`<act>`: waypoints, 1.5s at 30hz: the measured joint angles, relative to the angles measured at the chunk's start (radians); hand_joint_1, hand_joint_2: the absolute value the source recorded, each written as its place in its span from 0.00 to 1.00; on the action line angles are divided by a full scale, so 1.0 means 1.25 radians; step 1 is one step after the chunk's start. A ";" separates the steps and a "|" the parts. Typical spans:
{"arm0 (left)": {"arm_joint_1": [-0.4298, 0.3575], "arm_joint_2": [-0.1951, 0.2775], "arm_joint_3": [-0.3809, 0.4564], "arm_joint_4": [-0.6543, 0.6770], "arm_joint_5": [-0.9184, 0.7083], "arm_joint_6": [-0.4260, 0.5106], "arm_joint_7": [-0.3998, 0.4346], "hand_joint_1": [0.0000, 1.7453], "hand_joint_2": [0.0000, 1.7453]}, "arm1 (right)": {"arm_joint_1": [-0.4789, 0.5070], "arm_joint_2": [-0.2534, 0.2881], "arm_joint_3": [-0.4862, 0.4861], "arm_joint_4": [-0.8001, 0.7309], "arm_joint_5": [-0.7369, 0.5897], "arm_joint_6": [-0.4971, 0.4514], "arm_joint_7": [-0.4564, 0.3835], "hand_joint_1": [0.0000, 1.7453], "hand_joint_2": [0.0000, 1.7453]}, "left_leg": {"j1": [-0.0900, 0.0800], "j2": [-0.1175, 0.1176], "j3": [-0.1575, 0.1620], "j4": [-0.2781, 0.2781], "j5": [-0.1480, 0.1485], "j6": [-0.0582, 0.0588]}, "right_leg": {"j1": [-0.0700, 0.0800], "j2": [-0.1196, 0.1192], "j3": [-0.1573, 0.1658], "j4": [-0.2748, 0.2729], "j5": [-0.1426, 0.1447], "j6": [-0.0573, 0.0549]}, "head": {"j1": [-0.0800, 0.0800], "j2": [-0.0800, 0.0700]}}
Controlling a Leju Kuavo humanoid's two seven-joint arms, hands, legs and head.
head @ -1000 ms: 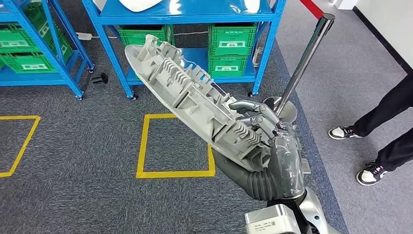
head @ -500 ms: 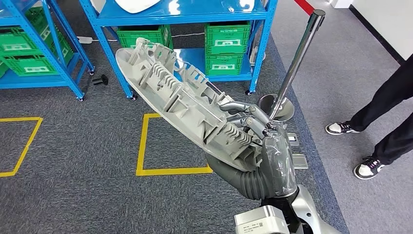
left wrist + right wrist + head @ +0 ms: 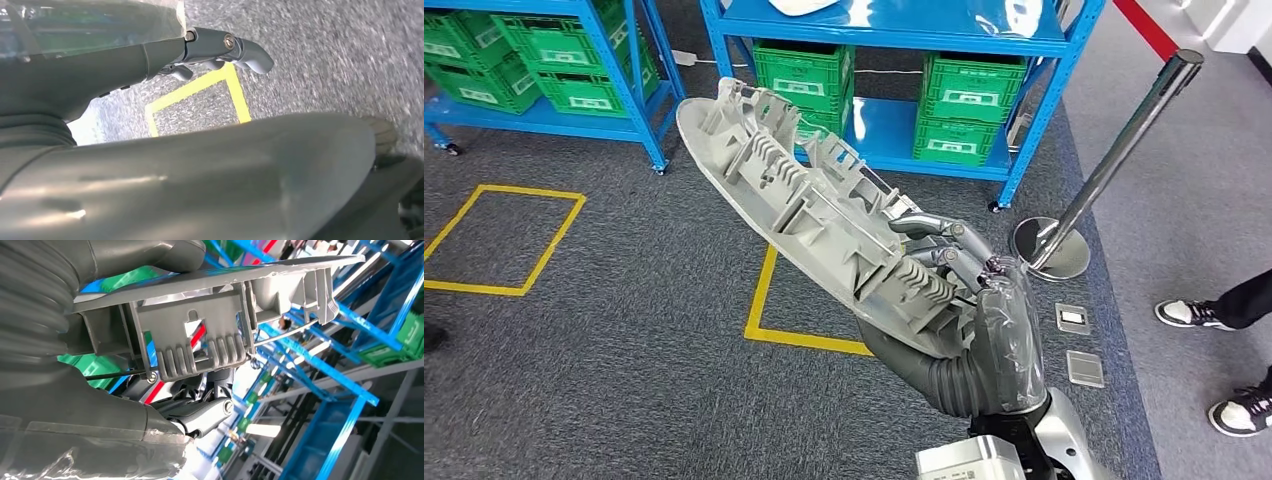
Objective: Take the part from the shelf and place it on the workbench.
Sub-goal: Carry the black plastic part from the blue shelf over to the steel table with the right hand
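Since half a second ago the whole head view has swung, so the camera has turned: the blue shelf (image 3: 894, 30) and its green crates (image 3: 969, 95) now sit further right, the chrome post (image 3: 1114, 160) has slid toward the right edge, and more of the neighbouring shelf (image 3: 534, 60) shows at upper left. Against that shifting background the part (image 3: 814, 205) keeps the same place in the right hand (image 3: 969, 285). It is a long grey moulded plastic panel, ribbed side up, slanting from the hand at lower right up toward the upper left, held in the air above the grey carpet (image 3: 604, 340) and a yellow taped square (image 3: 794, 310). The fingers (image 3: 949, 232) curl over the panel's upper ribbed face near its lower end, with the thumb underneath, so the right hand is grasping the part. In the right wrist view the panel's ribbed clip section (image 3: 200, 340) sits just past the grey cover, with fingers (image 3: 200, 415) folded against it. In the left wrist view the left hand (image 3: 220, 47) hangs over the carpet with its fingers extended, nothing visible in them. A person's shoes (image 3: 1189, 313) stand on the carpet at the right edge, well apart from the part.
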 joint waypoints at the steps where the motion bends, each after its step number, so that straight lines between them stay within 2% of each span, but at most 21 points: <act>1: -0.001 0.000 0.000 0.000 0.000 0.000 -0.001 0.00 1.00 | 0.000 0.000 0.000 0.000 0.000 0.001 0.000 1.00 1.00 | 0.002 -0.009 -0.007 0.002 0.003 -0.006 | 0.000 0.013 0.004 -0.014 0.000 -0.001 | 0.001 0.000; 4: 0.002 0.001 0.000 0.000 0.001 -0.003 -0.002 0.00 1.00 | 0.000 -0.001 0.000 -0.001 0.000 0.004 0.000 1.00 1.00 | 0.004 -0.024 -0.021 0.003 0.009 -0.023 | -0.001 -0.010 0.002 -0.023 0.004 -0.010 | 0.001 0.000; 6: 0.003 0.002 0.000 0.000 0.001 -0.004 -0.003 0.00 1.00 | -0.001 -0.001 0.000 -0.001 0.000 0.006 0.000 1.00 1.00 | 0.001 0.009 -0.042 0.045 -0.019 -0.031 | -0.004 -0.035 0.005 -0.029 0.008 -0.018 | -0.008 0.000; 8: 0.001 0.001 0.000 0.000 0.000 -0.006 -0.003 0.00 1.00 | -0.001 -0.001 0.000 -0.001 0.000 0.006 0.000 1.00 1.00 | 0.002 0.048 -0.084 0.143 -0.069 -0.038 | -0.003 -0.060 0.006 -0.029 0.008 -0.022 | -0.018 0.000; 10: 0.001 0.001 0.000 0.000 0.000 -0.007 -0.004 0.00 1.00 | -0.001 -0.001 0.000 -0.001 0.000 0.007 0.000 1.00 1.00 | 0.005 0.058 -0.111 0.213 -0.090 -0.042 | -0.001 -0.085 0.005 -0.027 0.006 -0.023 | -0.021 0.000; 12: 0.002 0.001 -0.001 0.000 0.000 -0.009 -0.004 0.00 1.00 | -0.001 -0.001 0.000 -0.001 0.000 0.008 0.000 1.00 1.00 | 0.005 0.064 -0.081 0.170 -0.057 -0.041 | 0.000 -0.105 0.006 -0.026 0.005 -0.021 | -0.024 0.000; 15: 0.001 0.001 -0.001 0.000 0.000 -0.011 -0.009 0.00 1.00 | -0.001 -0.001 0.000 -0.001 0.000 0.010 0.000 1.00 1.00 | -0.004 0.105 0.002 0.020 -0.008 -0.027 | 0.005 -0.130 0.008 -0.025 0.002 -0.013 | -0.027 0.000; 18: 0.002 0.001 -0.001 0.000 0.001 -0.012 -0.015 0.00 1.00 | -0.001 -0.002 0.000 -0.001 0.000 0.015 -0.001 1.00 1.00 | -0.010 0.105 0.009 -0.006 -0.006 -0.012 | 0.008 -0.152 0.008 -0.025 0.002 -0.002 | -0.025 0.000; 21: 0.006 0.001 -0.001 0.000 0.002 -0.012 -0.015 0.00 1.00 | 0.000 -0.004 0.000 -0.004 0.004 0.024 -0.002 1.00 1.00 | -0.004 0.082 0.007 -0.015 0.003 0.001 | 0.004 -0.112 -0.007 0.011 -0.029 0.008 | -0.020 0.000; 24: 0.003 -0.001 -0.001 0.000 0.002 -0.013 -0.014 0.00 1.00 | 0.002 -0.005 0.001 -0.007 0.006 0.029 -0.003 1.00 1.00 | -0.002 0.057 0.003 -0.015 0.007 0.007 | 0.002 -0.065 -0.078 0.159 -0.100 0.010 | -0.008 0.000; 26: 0.004 -0.001 -0.002 0.000 0.002 -0.013 -0.014 0.00 1.00 | 0.005 -0.006 0.001 -0.007 0.007 0.032 -0.003 1.00 1.00 | -0.003 0.036 0.002 -0.012 0.007 0.007 | 0.002 -0.061 -0.097 0.197 -0.093 0.010 | -0.004 0.000; 28: 0.004 -0.001 -0.003 0.000 0.002 -0.013 -0.015 0.00 1.00 | 0.008 -0.006 0.002 -0.007 0.011 0.035 -0.003 1.00 1.00 | -0.002 0.013 0.001 -0.007 0.007 0.005 | 0.001 -0.049 -0.062 0.117 -0.036 0.008 | -0.002 0.000; 30: 0.002 -0.001 -0.004 0.000 0.001 -0.012 -0.017 0.00 1.00 | 0.009 -0.006 0.002 -0.009 0.018 0.038 -0.003 1.00 1.00 | -0.001 -0.008 -0.006 0.001 0.006 -0.003 | -0.004 -0.005 -0.021 0.024 0.001 0.005 | 0.000 0.000; 32: 0.002 -0.002 -0.005 0.000 0.000 -0.012 -0.019 0.00 1.00 | 0.012 -0.006 0.002 -0.011 0.025 0.040 -0.003 1.00 1.00 | 0.003 -0.028 -0.018 0.004 0.010 -0.014 | -0.005 0.019 -0.011 -0.006 0.004 0.001 | 0.001 0.000; 34: 0.004 -0.001 -0.005 0.000 0.001 -0.009 -0.023 0.00 1.00 | 0.014 -0.007 0.002 -0.013 0.031 0.043 -0.003 1.00 1.00 | 0.006 -0.043 -0.025 0.003 0.015 -0.025 | -0.004 0.000 -0.011 -0.011 0.008 -0.007 | 0.001 0.000; 36: 0.006 0.000 -0.005 0.001 0.003 -0.007 -0.025 0.00 1.00 | 0.015 -0.007 0.002 -0.015 0.034 0.046 -0.003 1.00 1.00 | 0.003 -0.014 -0.040 0.029 -0.003 -0.033 | -0.007 -0.025 -0.005 -0.018 0.011 -0.017 | -0.006 0.000; 38: 0.004 0.000 -0.005 0.001 0.006 -0.004 -0.028 0.00 1.00 | 0.017 -0.006 0.002 -0.016 0.035 0.050 -0.003 1.00 1.00 | 0.002 0.037 -0.079 0.116 -0.049 -0.040 | -0.005 -0.052 -0.002 -0.021 0.011 -0.023 | -0.017 0.000; 40: 0.003 -0.001 -0.005 0.001 0.010 -0.003 -0.028 0.00 1.00 | 0.019 -0.006 0.002 -0.017 0.036 0.052 -0.003 1.00 1.00 | 0.005 0.057 -0.118 0.207 -0.082 -0.045 | -0.002 -0.078 -0.001 -0.021 0.009 -0.025 | -0.022 0.000; 41: 0.003 -0.001 -0.005 0.001 0.013 -0.003 -0.028 0.00 1.00 | 0.019 -0.006 0.003 -0.017 0.036 0.052 -0.003 1.00 1.00 | 0.006 0.059 -0.121 0.218 -0.080 -0.045 | -0.002 -0.090 -0.001 -0.021 0.008 -0.025 | -0.023 0.000; 43: 0.005 -0.001 -0.005 0.001 0.016 -0.002 -0.028 0.00 1.00 | 0.020 -0.006 0.004 -0.017 0.036 0.053 -0.003 1.00 1.00 | 0.005 0.069 -0.079 0.147 -0.037 -0.042 | -0.001 -0.110 0.002 -0.020 0.005 -0.022 | -0.026 0.000; 45: 0.004 0.000 -0.005 0.001 0.017 -0.001 -0.028 0.00 1.00 | 0.019 -0.006 0.004 -0.017 0.038 0.054 -0.004 1.00 1.00 | -0.002 0.101 -0.019 0.041 -0.002 -0.031 | 0.002 -0.128 0.006 -0.020 0.002 -0.017 | -0.028 0.000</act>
